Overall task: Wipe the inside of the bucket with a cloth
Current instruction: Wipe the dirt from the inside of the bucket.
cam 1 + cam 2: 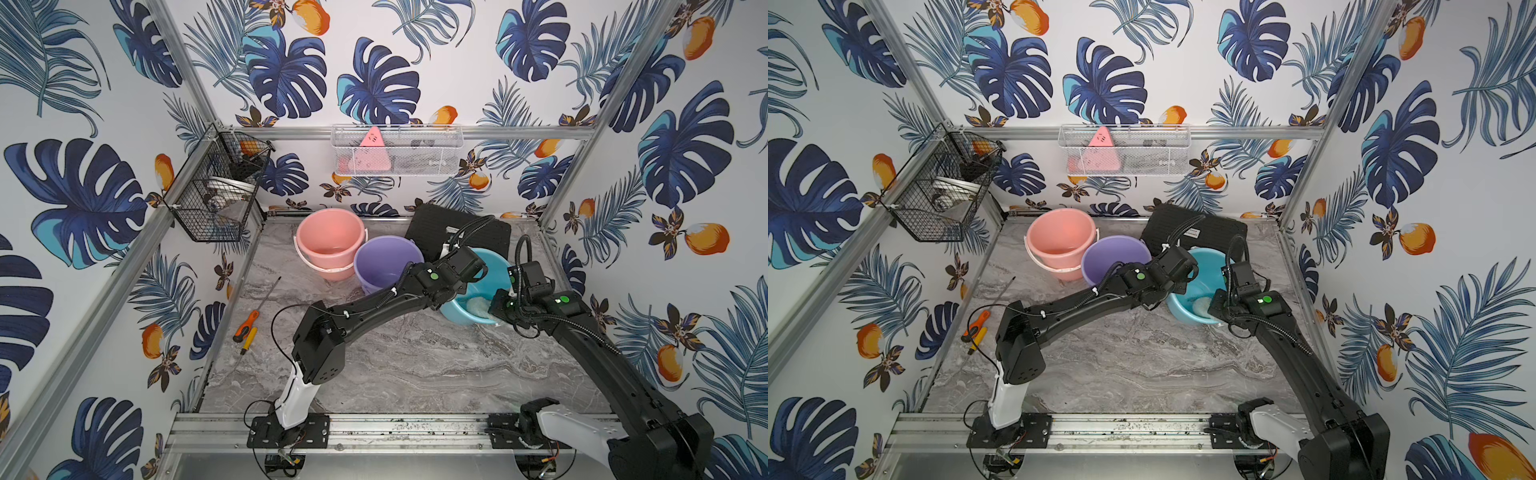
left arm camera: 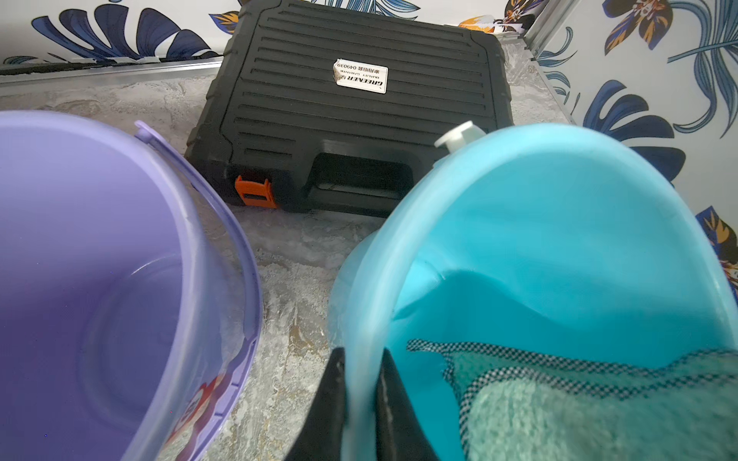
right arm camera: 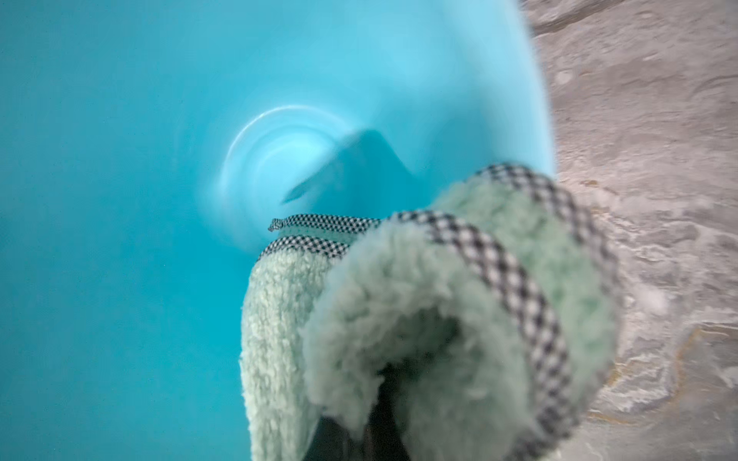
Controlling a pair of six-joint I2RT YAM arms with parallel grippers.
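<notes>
The left gripper is pinching the rim of the blue bucket. One finger is sitting inside the wall and one outside, jaws nearly shut on that thin plastic edge. The bucket looks upright, with its mouth facing up, and the left arm is bracing it there on the table.

Over on the other side, the right gripper is reaching into the mouth. Its jaws are clamped tight and almost buried in the cloth, which is bunching and folding around the fingers. That cloth is a fluffy pale green rag with a checked trim. It is lying inside the bucket against the wall near the rim, well short of the round bottom.

On handling, the rag is looking soft, light and floppy, so a deep pinch through the bunched middle seems right; a corner hold would let it trail and slip. The bucket is thin, smooth plastic, probably light and springy. I'd guess it is liable to skate or tip on the table under a firm wipe, which makes the rim pinch the sensible hold. The wall may also flex if the rag is pressed hard.

The wiping looks to be under way, with the bottom and far wall seemingly yet to be covered.

Nearby, the purple bucket is standing just beside the blue one, with the pink bucket behind it. The black case is lying toward the back wall, and two screwdrivers are resting close together on the left.
</notes>
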